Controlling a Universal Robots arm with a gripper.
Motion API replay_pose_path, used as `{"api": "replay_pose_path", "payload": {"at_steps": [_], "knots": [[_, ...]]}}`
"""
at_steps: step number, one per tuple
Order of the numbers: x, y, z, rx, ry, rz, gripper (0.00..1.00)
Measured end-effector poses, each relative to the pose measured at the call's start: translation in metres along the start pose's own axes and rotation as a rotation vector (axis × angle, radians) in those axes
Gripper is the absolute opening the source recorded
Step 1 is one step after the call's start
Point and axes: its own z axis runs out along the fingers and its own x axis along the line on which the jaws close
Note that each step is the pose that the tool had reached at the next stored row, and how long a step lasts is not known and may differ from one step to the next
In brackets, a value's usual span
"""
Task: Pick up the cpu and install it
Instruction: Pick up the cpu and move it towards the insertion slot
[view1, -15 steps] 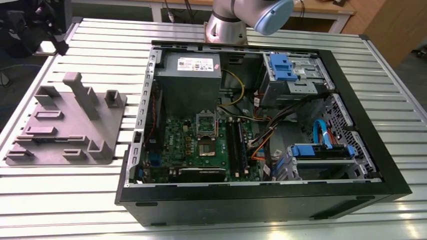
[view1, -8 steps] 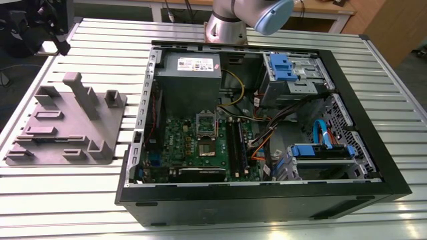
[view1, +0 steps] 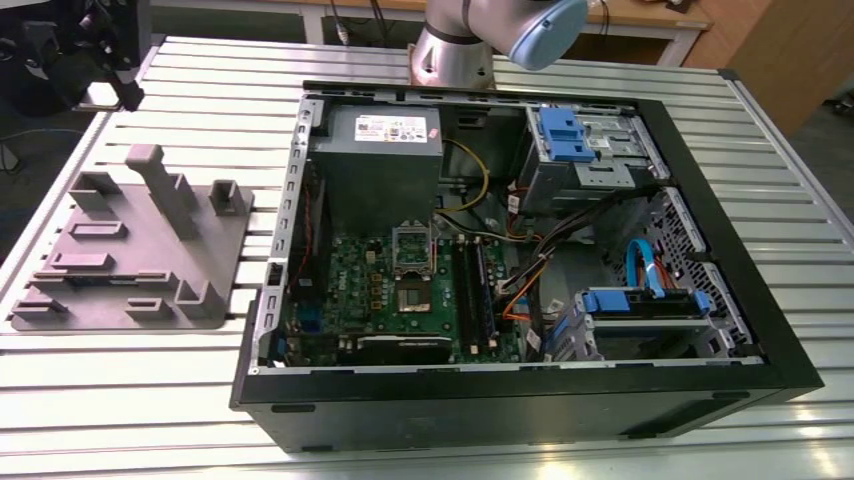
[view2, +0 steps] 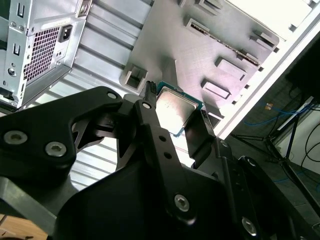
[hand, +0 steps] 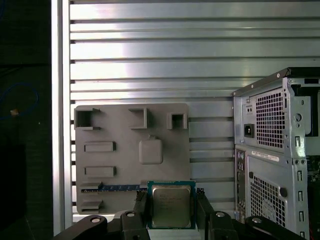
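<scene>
Hand (hand: 171, 207) clenched on cpu (hand: 171, 202). Chip pinched between both fingers (hand: 141, 210), silvery top toward first wrist camera. Held in air over edge of grey fixture plate (hand: 120, 160) on slatted bench (hand: 150, 50). Open computer case (hand: 270, 150) nearby.

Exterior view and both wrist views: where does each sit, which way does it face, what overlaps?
Exterior view: off the arm, looking down into the open computer case on the slatted table; part of the arm shows.
First wrist view: on the arm, facing past the gripper onto the grey fixture plate.
Second wrist view: on the arm, looking obliquely along the gripper.
Shared: both wrist views show the gripper shut on the cpu; all three show case and plate.
</scene>
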Motion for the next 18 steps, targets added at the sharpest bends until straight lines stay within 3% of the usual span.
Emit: {"api": "replay_pose_path", "payload": {"at_steps": [18], "knots": [[-0.0046,0.0002,0.0,0.0,0.0,0.0,0.47]]}}
